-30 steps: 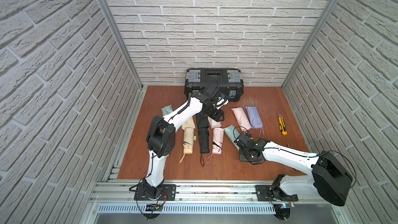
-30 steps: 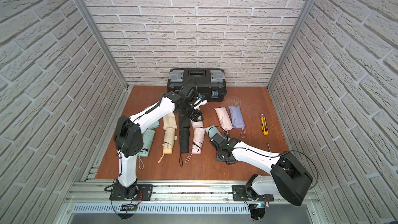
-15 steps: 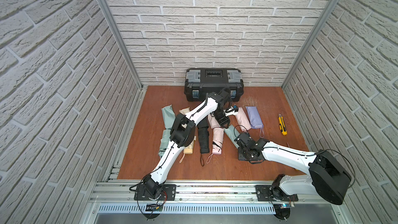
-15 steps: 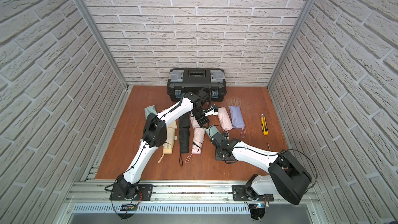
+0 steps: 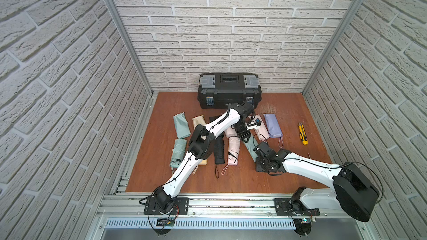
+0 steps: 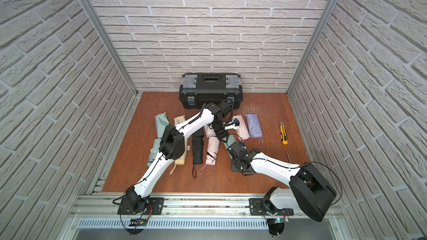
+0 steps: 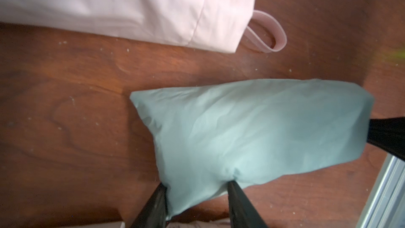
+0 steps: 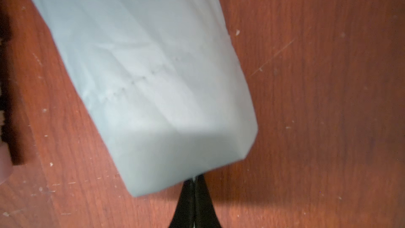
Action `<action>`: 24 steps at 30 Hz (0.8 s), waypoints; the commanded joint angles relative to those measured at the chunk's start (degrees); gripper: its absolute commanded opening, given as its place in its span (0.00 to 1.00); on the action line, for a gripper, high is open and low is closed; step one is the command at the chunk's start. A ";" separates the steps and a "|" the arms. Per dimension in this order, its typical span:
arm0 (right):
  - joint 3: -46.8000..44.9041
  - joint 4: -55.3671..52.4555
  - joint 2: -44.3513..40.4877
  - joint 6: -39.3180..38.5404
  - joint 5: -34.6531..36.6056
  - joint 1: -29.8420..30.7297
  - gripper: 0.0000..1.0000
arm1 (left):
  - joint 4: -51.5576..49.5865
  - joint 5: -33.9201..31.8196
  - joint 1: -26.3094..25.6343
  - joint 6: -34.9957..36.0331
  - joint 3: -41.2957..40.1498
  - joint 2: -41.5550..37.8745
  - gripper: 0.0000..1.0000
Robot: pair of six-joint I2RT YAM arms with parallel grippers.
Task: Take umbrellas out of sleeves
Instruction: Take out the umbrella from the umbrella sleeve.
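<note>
- Top view: mint green fabric sleeve [image 5: 250, 148] lies mid brown wooden desk [image 5: 231, 181], slanted between left fingers [image 5: 244, 135] and right fingers [image 5: 260, 152], in front of black plastic toolbox [image 5: 230, 93].
- Left wrist: left fingers [image 7: 238, 198] are part open around one puffed end of sleeve [image 7: 252, 132]; pale pink flat fabric sleeve [image 7: 131, 3] beside it, apart.
- Right wrist: right fingers [image 8: 194, 196] closed tight on sleeve's [image 8: 153, 84] hem end.

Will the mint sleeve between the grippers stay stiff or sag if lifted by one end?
The mint sleeve looks thin and creased, so the cloth itself probably sags. Its end looks full and boxy, so something inside may stiffen it.
</note>
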 commanded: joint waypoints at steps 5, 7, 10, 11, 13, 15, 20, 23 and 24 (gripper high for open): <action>-0.63 1.04 -1.16 -0.27 0.00 -0.34 0.03 | -1.31 -0.31 -1.38 -0.77 4.77 2.84 0.46; -0.70 0.99 -1.12 -0.25 -0.01 -0.34 0.03 | -1.17 -1.10 -1.20 -0.71 4.46 2.24 0.46; -0.62 0.95 -1.09 -0.35 0.01 -0.34 0.03 | -0.74 -1.31 0.05 0.22 2.63 0.20 0.46; -0.63 0.99 -1.09 -0.36 0.00 -0.34 0.03 | -0.56 -1.04 0.66 0.88 1.54 -0.84 0.46; -0.63 1.08 -1.08 -0.36 0.01 -0.36 0.03 | -0.21 -0.29 1.97 2.60 -0.38 -2.80 0.47; -0.69 1.09 -1.08 -0.36 -0.01 -0.31 0.03 | 0.40 -0.53 2.89 4.62 -2.14 -4.57 0.48; -0.63 1.17 -0.90 -0.37 0.01 -0.34 0.03 | -3.31 0.55 2.73 21.36 -5.01 -6.32 0.48; -0.67 1.17 -0.95 -0.25 0.01 -0.24 0.03 | -0.17 -1.33 2.65 23.12 -7.72 -7.42 0.48; -0.71 1.25 -1.04 -0.19 -0.01 -0.34 0.03 | -0.10 -1.59 2.72 23.06 -7.22 -7.01 0.48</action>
